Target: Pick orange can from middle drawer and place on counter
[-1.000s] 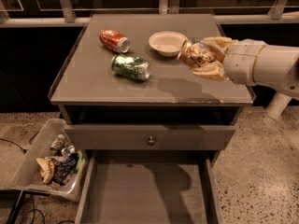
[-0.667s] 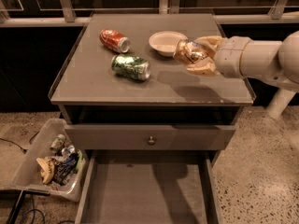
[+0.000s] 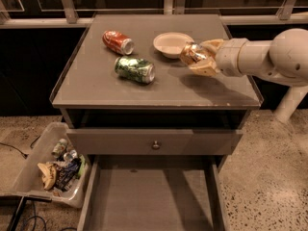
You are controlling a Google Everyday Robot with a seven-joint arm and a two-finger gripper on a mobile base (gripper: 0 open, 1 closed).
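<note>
My gripper (image 3: 198,57) reaches in from the right and is shut on the orange can (image 3: 191,54), a coppery can with a silver end. It holds the can just above the right part of the grey counter (image 3: 96,85), next to the white bowl. The middle drawer (image 3: 149,196) is pulled open below, and its grey floor shows nothing on it.
A red can (image 3: 117,41) and a green-and-white can (image 3: 134,69) lie on their sides on the counter's left half. A white bowl (image 3: 171,44) sits at the back centre. The closed drawer front has a round knob (image 3: 155,144). A bin of trash (image 3: 57,165) stands on the floor at left.
My gripper has carried the orange can to the left and slightly away, nearer the white bowl. The other cans and the drawer have not moved.
</note>
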